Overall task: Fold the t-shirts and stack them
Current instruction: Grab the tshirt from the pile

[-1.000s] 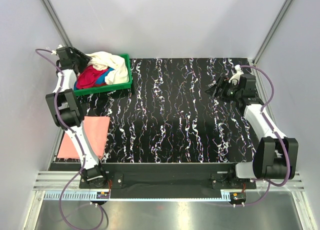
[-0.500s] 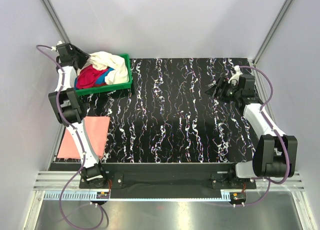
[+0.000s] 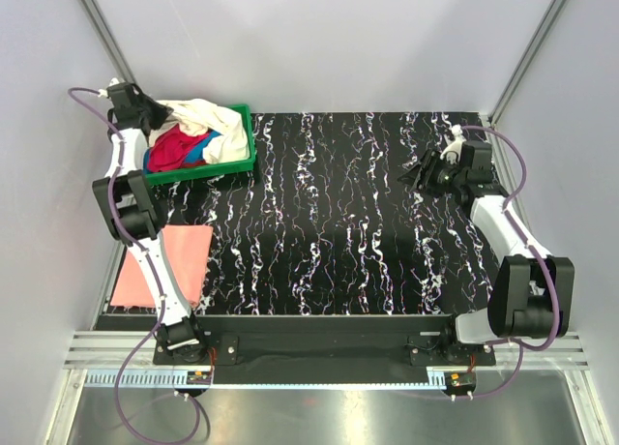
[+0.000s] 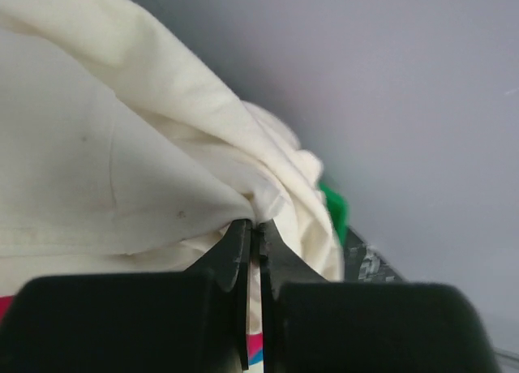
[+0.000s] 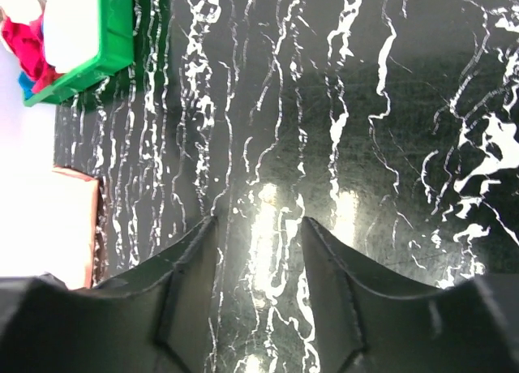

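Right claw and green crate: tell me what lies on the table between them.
Nothing but bare black marbled tabletop between the right claw and the green crate, as the top external view shows.

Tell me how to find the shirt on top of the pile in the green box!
Look to the far left corner of the black marbled table, where a green crate sits. The cream t-shirt is heaped on top of the pile inside. It is the big pale one, above the magenta-red shirt and the blue shirt, with the left fingers closed on a fold.
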